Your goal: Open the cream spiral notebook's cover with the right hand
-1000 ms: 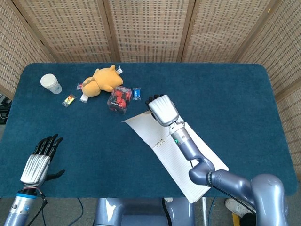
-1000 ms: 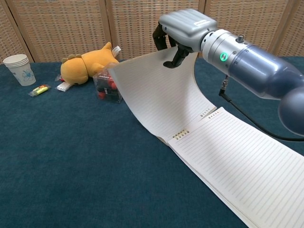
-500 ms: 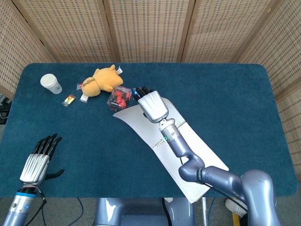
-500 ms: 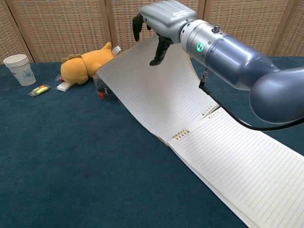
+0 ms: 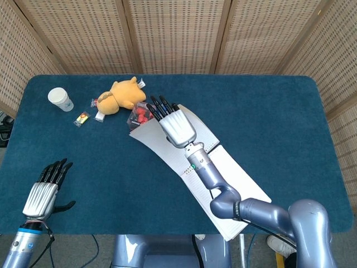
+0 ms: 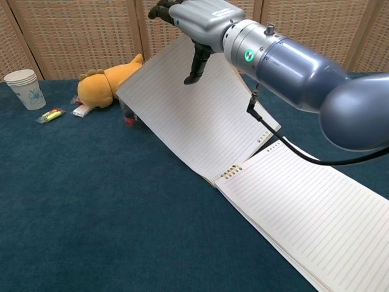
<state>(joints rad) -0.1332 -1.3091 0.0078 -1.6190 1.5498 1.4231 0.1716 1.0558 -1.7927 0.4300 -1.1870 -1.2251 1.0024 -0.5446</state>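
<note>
While the notebook (image 6: 304,213) lies open on the blue desk (image 5: 279,111), its cover (image 6: 182,115) leans back toward the plush toy (image 5: 120,95); the right hand (image 5: 177,124) hovers above it, fingers (image 5: 159,106) released, straight. The left hand (image 5: 43,192) rests open, well apart.

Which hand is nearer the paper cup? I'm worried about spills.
Left. The left hand sits near the table's front edge below the paper cup; the right hand is farther, over the notebook.

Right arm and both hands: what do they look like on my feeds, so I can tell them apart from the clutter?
The right arm is glossy blue-grey metal with a small green light and a thin black cable. The right hand has a silver-grey back and black fingers. The left hand has a ribbed silver back and black fingers.
</note>
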